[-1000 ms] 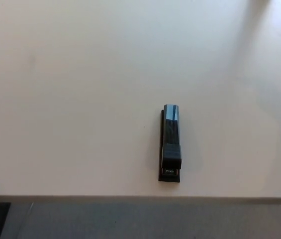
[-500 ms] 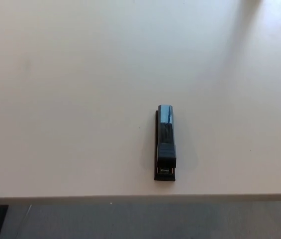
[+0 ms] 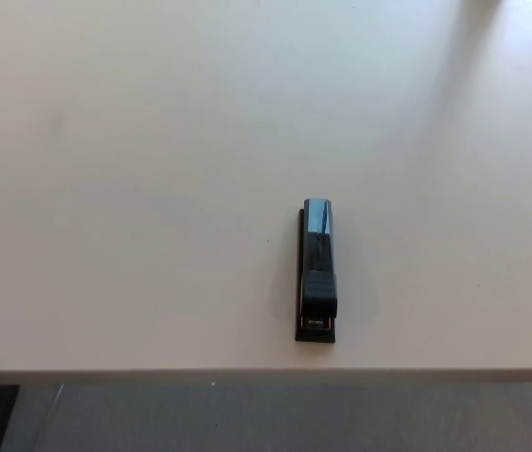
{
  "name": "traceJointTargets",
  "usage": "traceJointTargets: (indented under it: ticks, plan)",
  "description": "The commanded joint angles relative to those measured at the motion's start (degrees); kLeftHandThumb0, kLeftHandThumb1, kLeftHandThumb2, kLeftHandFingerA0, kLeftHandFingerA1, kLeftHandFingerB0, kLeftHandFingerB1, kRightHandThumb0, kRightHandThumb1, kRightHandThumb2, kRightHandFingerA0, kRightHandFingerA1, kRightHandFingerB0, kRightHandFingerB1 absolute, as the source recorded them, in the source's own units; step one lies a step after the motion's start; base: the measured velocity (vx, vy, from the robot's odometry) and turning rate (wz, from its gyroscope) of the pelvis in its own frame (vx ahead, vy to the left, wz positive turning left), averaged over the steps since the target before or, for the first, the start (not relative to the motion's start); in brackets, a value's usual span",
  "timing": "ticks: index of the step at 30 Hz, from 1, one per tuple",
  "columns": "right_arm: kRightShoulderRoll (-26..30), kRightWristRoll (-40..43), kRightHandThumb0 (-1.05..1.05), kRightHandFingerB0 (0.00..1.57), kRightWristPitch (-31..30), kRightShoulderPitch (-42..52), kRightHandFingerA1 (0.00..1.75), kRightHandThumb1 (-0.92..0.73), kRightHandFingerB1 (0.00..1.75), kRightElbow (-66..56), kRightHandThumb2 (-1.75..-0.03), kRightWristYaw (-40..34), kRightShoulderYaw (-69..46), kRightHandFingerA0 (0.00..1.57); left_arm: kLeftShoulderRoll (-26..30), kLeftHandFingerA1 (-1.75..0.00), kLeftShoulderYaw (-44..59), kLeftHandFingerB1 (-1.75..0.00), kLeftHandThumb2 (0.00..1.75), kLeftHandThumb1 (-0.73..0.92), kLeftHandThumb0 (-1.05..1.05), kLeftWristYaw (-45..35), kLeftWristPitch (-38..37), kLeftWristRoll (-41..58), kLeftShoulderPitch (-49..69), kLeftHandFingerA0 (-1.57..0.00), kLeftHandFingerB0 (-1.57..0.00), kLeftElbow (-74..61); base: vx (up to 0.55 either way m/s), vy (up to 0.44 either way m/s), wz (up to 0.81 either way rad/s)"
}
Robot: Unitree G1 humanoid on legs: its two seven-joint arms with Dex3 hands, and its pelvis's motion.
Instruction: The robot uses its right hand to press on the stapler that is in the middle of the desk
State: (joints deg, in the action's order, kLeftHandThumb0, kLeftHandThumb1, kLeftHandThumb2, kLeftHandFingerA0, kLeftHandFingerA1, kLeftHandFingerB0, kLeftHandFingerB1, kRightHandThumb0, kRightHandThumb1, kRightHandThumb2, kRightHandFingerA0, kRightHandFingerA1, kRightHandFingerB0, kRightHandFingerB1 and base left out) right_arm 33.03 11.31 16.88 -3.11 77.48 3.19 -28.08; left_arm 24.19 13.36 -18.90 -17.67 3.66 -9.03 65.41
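Fingers are not showing, so I cannot tell if they are open. Only the camera is shifting a little; the stapler (image 3: 317, 271) is lying untouched near the worktop's (image 3: 134, 188) front edge, waiting to be pressed.

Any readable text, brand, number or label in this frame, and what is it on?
None can be read.
The black stapler shows no legible lettering; a small pale patch at its near end is too blurred to tell whether it is print.
The desk carries no markings.
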Motion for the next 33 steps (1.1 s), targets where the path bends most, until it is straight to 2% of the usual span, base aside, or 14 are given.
traceJointTargets:
  ticks: [1, 2, 4, 6, 9, 10, 11, 12, 13, 15, 17, 20, 28, 33]
  plan:
    - [-3.0, -8.4, -0.10, 0.60, -7.0, -0.2, 1.05, -0.77, 0.47, 0.7, -0.62, -5.4, 8.5, 0.92, 1.0, -0.36, 0.3, -0.31, 0.93, 0.92, -0.39, 0.0, 1.6, 0.5, 0.0, -0.05, -0.04, 0.3, 0.00, 0.000, 0.00]
    - [-3.5, -9.0, -0.05, 0.62, -8.0, -0.8, 0.88, -0.74, 0.49, 0.7, -0.62, -4.2, 10.1, 0.91, 1.0, -0.37, 0.4, -0.33, 1.00, 0.92, -0.37, 0.1, 1.6, 0.6, 0.1, 0.00, -0.03, 0.3, 0.00, 0.000, 0.00]
    - [-4.2, -11.1, -0.16, 0.66, -9.4, -1.9, 0.66, -0.78, 0.50, 0.7, -0.63, -2.9, 13.7, 0.95, 1.1, -0.36, 0.2, -0.32, 0.94, 0.92, -0.39, -0.4, 0.6, 0.4, 0.3, -0.04, -0.03, 0.1, 0.00, 0.000, 0.00]
    - [-4.5, -13.2, -0.21, 0.62, -10.2, -3.0, 0.60, -0.82, 0.46, 0.7, -0.65, -0.3, 17.4, 0.91, 1.2, -0.33, 0.2, -0.28, 0.90, 0.92, -0.34, -0.5, 0.4, 0.3, 0.5, -0.05, -0.03, 0.0, 0.00, 0.000, 0.00]
    - [-5.2, -14.5, -0.44, 0.29, -14.6, -7.1, 0.44, -0.83, 0.30, 0.8, -0.65, 12.5, 22.2, 0.59, 1.2, -0.36, 0.0, -0.31, 0.94, 0.92, -0.38, -0.1, 0.6, 0.1, 0.3, -0.04, -0.04, 0.0, 0.00, 0.000, 0.00]
    - [-6.7, -13.6, -0.57, 0.09, -15.9, -8.9, 0.48, -0.68, 0.37, 0.7, -0.86, 15.3, 22.3, 0.34, 1.0, -0.37, 0.3, -0.34, 0.99, 0.92, -0.38, 0.0, 1.0, 0.3, 0.1, 0.00, -0.04, 0.2, 0.00, 0.000, 0.00]
    - [-7.0, -14.0, -0.54, 0.11, -15.7, -9.5, 0.36, -0.81, 0.20, 0.6, -0.66, 16.5, 23.3, 0.31, 1.0, -0.37, 0.2, -0.33, 0.99, 0.92, -0.37, 0.2, 1.0, 0.3, -0.1, 0.00, -0.04, 0.3, 0.00, 0.000, 0.00]
    - [-7.1, -14.2, -0.54, 0.11, -15.6, -9.7, 0.36, -0.81, 0.20, 0.6, -0.66, 17.0, 23.9, 0.31, 1.0, -0.37, 0.2, -0.33, 0.99, 0.92, -0.37, 0.2, 1.0, 0.2, -0.2, 0.00, -0.04, 0.4, 0.00, 0.000, 0.00]
    - [-8.9, -13.2, -0.88, 0.06, -16.0, -11.2, 0.24, -0.78, 0.11, 0.3, -1.07, 20.0, 23.9, 0.07, 1.1, -0.38, 0.2, -0.34, 0.99, 0.92, -0.37, 0.0, 1.0, 0.2, -0.2, -0.01, -0.03, 0.5, 0.00, 0.000, 0.00]
    - [-10.3, -12.1, -0.90, 0.00, -15.4, -12.1, 0.12, -0.82, 0.08, -0.1, -1.14, 20.1, 23.7, 0.00, 1.1, -0.36, 0.1, -0.32, 0.93, 0.92, -0.38, 0.3, 1.2, 0.1, -0.2, -0.04, -0.04, 0.6, 0.00, 0.000, 0.00]
    - [-12.0, -10.3, -0.99, 0.00, -14.2, -13.1, 0.02, -0.86, 0.01, -0.9, -1.16, 20.0, 22.7, 0.00, 1.5, -0.38, 0.1, -0.36, 1.02, 0.92, -0.37, 0.7, 2.2, 0.0, -0.5, -0.01, -0.03, 0.5, 0.00, 0.000, 0.00]
    - [-14.0, -6.7, -0.97, 0.00, -12.1, -13.2, 0.03, -0.85, 0.03, -1.9, -1.15, 19.1, 19.4, 0.00, 1.5, -0.29, 0.3, -0.27, 0.90, 0.92, -0.36, 0.0, 3.0, 0.3, -1.2, -0.07, -0.04, 1.7, 0.00, 0.000, 0.00]
    - [-18.5, -5.9, -1.00, 0.00, -4.3, -11.1, 0.03, -0.89, 0.00, -3.8, -1.18, 19.0, 16.2, 0.00, 2.0, -0.27, -0.6, -0.25, 0.99, 0.92, -0.49, -1.4, 6.2, 0.2, -2.5, -0.02, -0.02, 2.8, 0.00, 0.000, 0.00]
    - [-18.9, -5.4, -1.01, 0.00, -4.6, -10.9, 0.02, -0.89, 0.00, -3.4, -1.18, 18.4, 14.5, 0.00, 2.3, -0.29, -1.2, -0.28, 0.96, 0.92, -0.48, -1.4, 6.5, -0.4, -3.0, -0.03, -0.05, 2.9, 0.00, 0.000, 0.00]
